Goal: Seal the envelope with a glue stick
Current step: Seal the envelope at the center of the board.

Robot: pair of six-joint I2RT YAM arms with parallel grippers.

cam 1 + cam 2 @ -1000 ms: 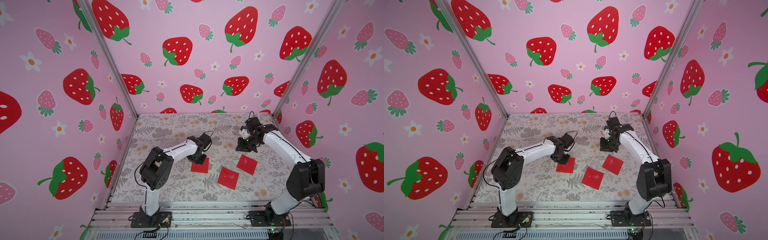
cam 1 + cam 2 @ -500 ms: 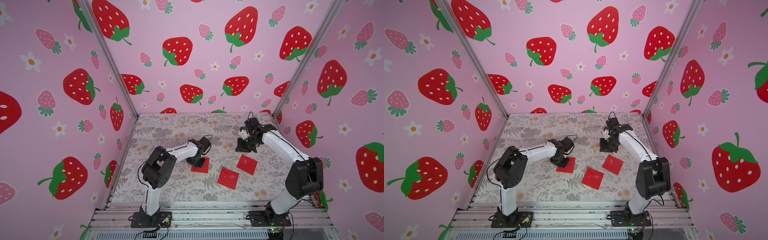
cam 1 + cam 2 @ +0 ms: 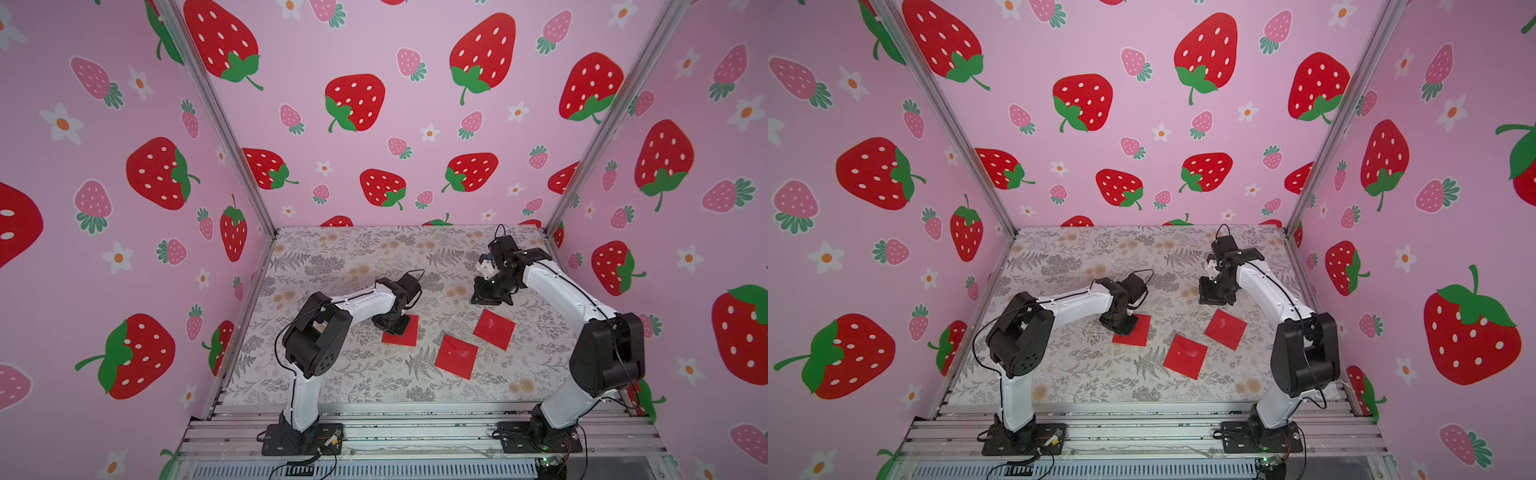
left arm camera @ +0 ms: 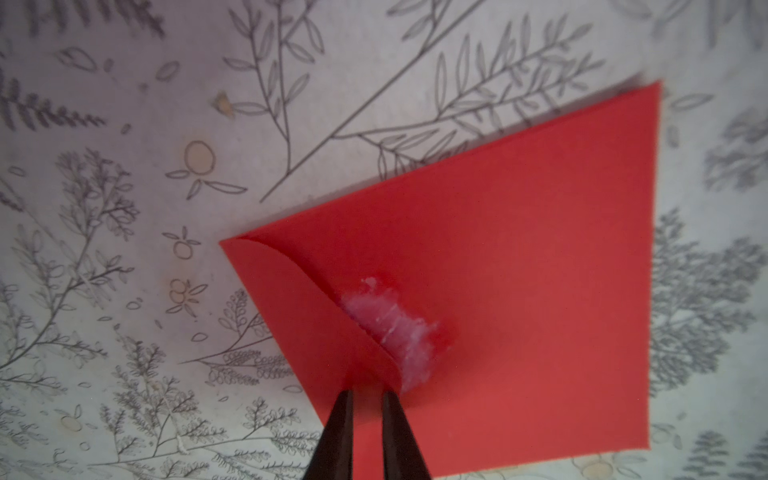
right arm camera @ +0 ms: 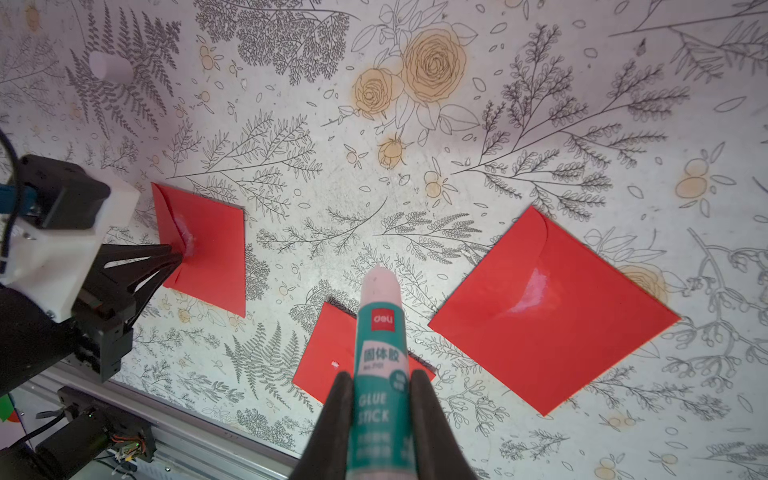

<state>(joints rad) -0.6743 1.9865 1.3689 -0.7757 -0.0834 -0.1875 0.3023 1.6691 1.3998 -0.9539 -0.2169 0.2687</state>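
**Right gripper**: jaws clamped on the glue stick, gripping the lower part of its body. The cap is off and the pale tip is exposed. The stick's long axis runs straight out from the fingers and slants down toward the table. The tip appears to hang clear of the surface, over bare table behind the envelopes, touching nothing.

**Left gripper**: fingertips all but together, with a slim gap and nothing between them. They rest on the flap of the left envelope, just beside a white glue smear at the flap's edge.

**Right envelope**: lies flat and untouched, with a similar smear at its flap tip.

**Assessment:** The left arm is the nearer one, already in contact with its envelope. The right gripper stands raised toward the table's rear right corner. All three envelopes lie from it toward the front edge. Any further gluing would need the stick to travel frontward and down, tip first.
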